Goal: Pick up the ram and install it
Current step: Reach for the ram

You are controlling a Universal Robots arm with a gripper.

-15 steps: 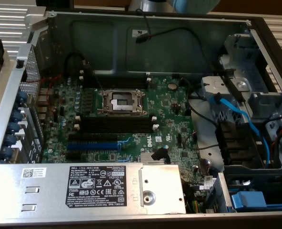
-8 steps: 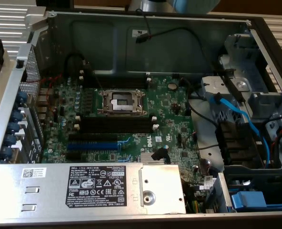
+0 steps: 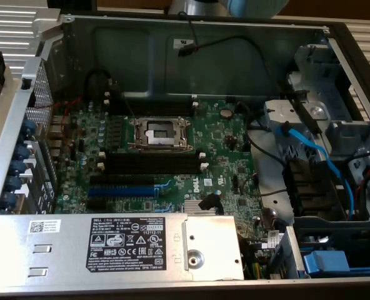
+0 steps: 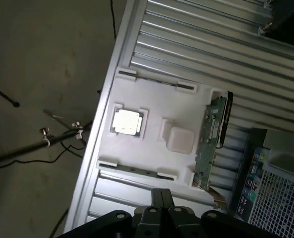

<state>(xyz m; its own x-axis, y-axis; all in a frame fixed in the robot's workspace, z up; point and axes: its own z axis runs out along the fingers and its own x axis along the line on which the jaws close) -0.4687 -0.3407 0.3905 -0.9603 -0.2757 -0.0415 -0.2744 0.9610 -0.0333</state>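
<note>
The ram (image 4: 211,143), two thin sticks on edge, stands in holders along the long sides of a white foam tray (image 4: 157,106) on the ribbed metal table. My gripper (image 4: 162,201) hangs above the tray's edge, well short of the ram, with its black fingers pressed together and nothing between them. In the exterior view, the open computer case shows the green motherboard (image 3: 222,147) with long black slots (image 3: 152,164) that have white end clips, all bare, just below the processor socket (image 3: 159,133).
The tray also carries a square silver processor (image 4: 126,121) and a wide green card. A blue slot (image 3: 121,189), the grey power supply (image 3: 110,247) and blue cables (image 3: 316,156) crowd the case. A stand and cables (image 4: 47,141) lie on the floor beside the table.
</note>
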